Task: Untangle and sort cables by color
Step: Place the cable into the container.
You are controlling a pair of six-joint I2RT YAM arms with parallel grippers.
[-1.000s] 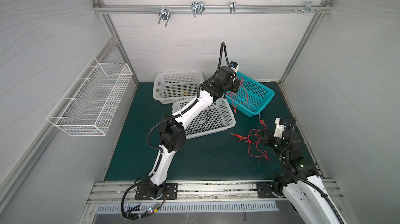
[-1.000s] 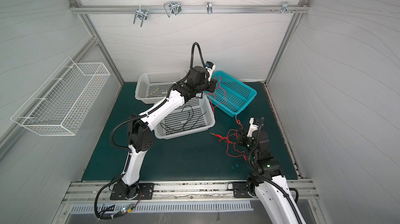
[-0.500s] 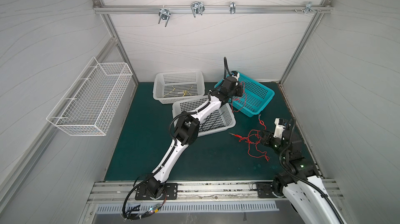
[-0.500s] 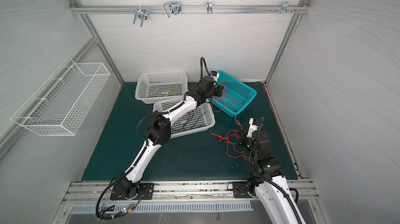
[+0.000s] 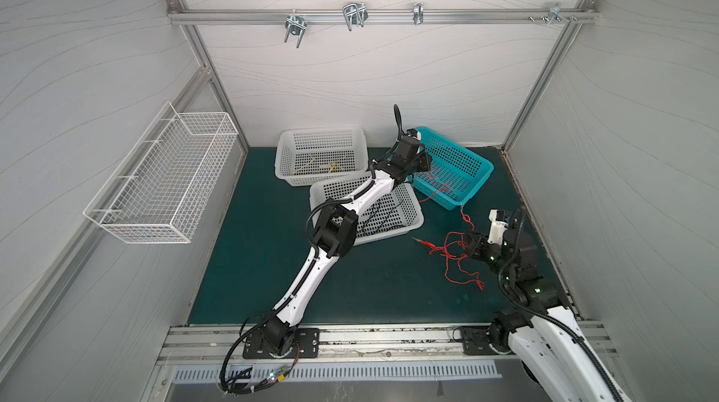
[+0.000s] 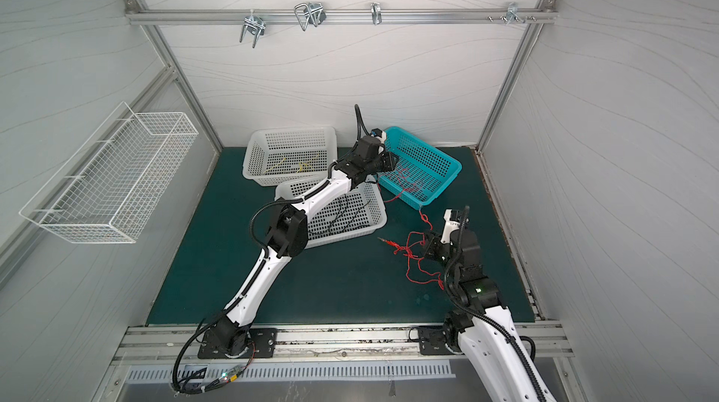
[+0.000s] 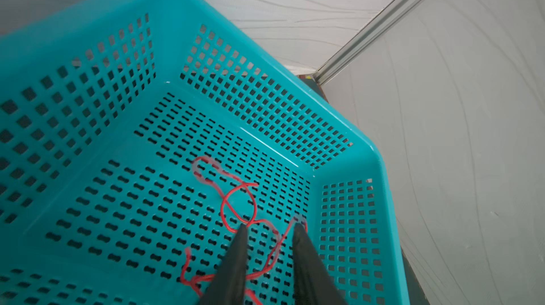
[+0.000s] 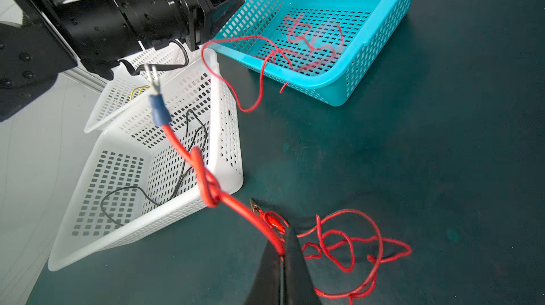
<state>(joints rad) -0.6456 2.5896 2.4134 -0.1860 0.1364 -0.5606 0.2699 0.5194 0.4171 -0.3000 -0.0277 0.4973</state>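
Observation:
My left gripper point(image 7: 270, 226) hangs open at about rim height over the teal basket point(image 7: 383, 170). A thin red cable point(image 7: 237, 197) lies loose in loops under its fingers; part trails over the rim point(image 8: 259, 82) onto the mat. In both top views the left gripper point(image 5: 426, 163) point(image 6: 391, 163) sits over that basket's near-left corner. My right gripper point(image 8: 283, 241) point(image 5: 472, 242) is shut on a thicker knotted red cable point(image 8: 206, 179) with a blue fork terminal point(image 8: 159, 111), lifted off the mat. A tangle of red cable point(image 5: 453, 260) point(image 8: 348, 241) lies beside it.
A white basket point(image 5: 418, 221) holds a black cable point(image 8: 182, 164); the white basket point(image 5: 288, 178) behind it holds yellow cables point(image 5: 330, 166). A wire basket point(image 5: 163, 182) hangs on the left wall. A hook rail point(image 5: 350, 17) crosses the back wall.
My left arm stretched forward and came down over the teal basket; its gripper opened and the red cable now lies in the basket. The right arm has stayed put.

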